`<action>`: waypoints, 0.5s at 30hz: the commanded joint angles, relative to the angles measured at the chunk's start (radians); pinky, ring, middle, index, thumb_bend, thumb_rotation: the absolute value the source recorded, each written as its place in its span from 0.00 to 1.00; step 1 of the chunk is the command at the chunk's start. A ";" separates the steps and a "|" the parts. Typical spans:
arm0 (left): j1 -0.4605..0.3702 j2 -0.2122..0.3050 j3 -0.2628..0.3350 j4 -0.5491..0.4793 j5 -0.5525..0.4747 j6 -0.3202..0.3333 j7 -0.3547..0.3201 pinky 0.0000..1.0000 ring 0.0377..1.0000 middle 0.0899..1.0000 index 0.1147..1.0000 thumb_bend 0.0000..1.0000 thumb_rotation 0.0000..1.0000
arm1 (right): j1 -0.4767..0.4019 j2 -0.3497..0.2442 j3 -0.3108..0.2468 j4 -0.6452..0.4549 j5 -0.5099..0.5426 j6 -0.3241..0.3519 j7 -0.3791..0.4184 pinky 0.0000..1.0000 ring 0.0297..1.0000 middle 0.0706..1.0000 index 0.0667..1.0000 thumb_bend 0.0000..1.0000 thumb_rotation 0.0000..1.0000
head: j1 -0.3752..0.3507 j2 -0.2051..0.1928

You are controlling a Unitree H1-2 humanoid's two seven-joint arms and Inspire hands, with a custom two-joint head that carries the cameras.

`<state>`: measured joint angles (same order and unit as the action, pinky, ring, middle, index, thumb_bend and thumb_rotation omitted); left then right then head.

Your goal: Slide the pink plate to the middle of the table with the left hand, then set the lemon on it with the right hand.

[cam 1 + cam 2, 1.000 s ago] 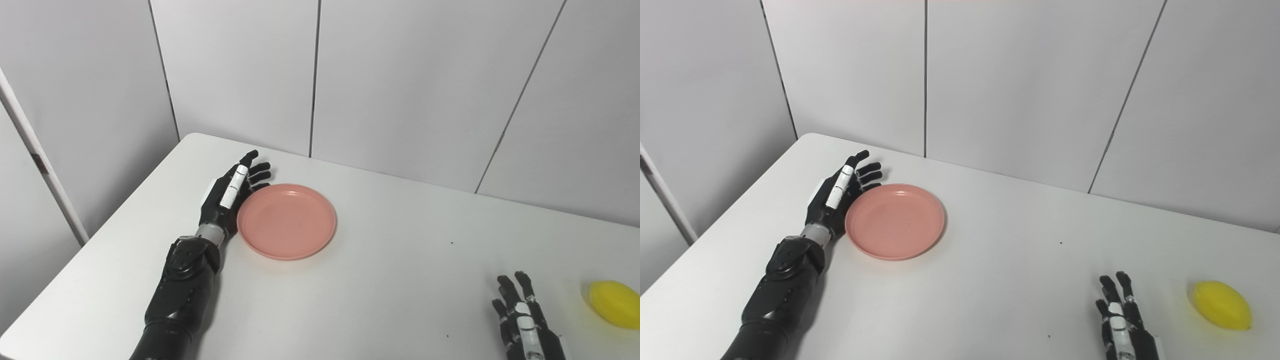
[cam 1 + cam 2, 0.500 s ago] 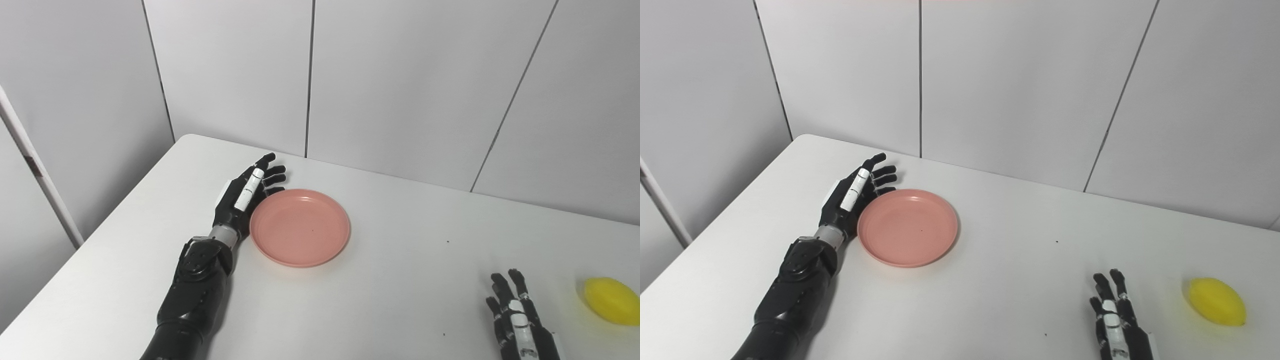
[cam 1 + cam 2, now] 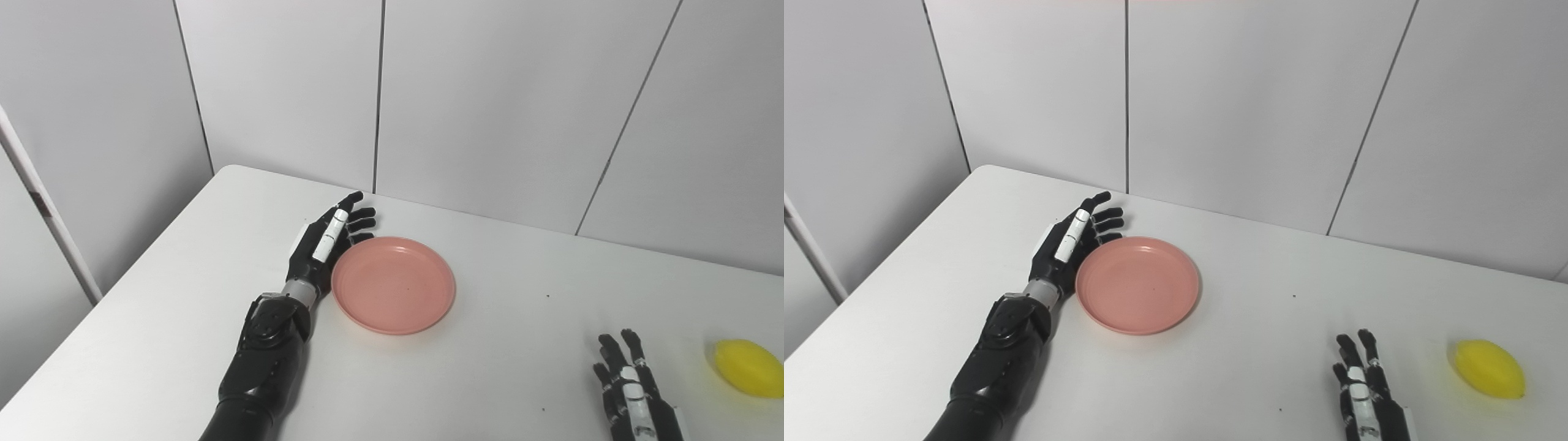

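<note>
Left hand [image 3: 324, 244]: black, fingers spread and straight, grasping nothing, edge-on against the left rim of the plate.
Round pink plastic plate [image 3: 394, 285]: flat on the white bench [image 3: 490, 367], left of centre.
Right hand [image 3: 1366, 398]: unclenched, empty, near the front edge.
Yellow lemon [image 3: 1488, 369]: on the bench, right of that hand, apart.

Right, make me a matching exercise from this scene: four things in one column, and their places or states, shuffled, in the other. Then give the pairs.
Things:
1. pink plate
2. lemon
3. left hand
4. right hand

Places or states:
A. open, low at the near edge, a gap away from the yellow fruit
B. lies alone near the table's right side
C. empty, on the white table left of centre
D. open, its edge against the plate's left rim

Pairs: 1-C, 2-B, 3-D, 4-A
</note>
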<state>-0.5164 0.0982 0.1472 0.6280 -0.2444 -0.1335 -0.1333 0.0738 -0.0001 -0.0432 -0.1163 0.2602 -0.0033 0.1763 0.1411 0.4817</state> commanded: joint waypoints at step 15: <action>0.088 -0.087 -0.019 -0.059 0.069 0.148 0.144 0.74 0.77 0.73 0.78 0.76 0.76 | 0.023 0.022 0.011 0.035 0.020 -0.017 0.003 1.00 0.98 0.91 0.97 0.67 0.67 | -0.006 0.004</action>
<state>-0.4800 0.0251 0.1328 0.5318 -0.1817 -0.0923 -0.0098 0.0723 0.0036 -0.0396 -0.1163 0.2620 -0.0033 0.1767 0.1365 0.4847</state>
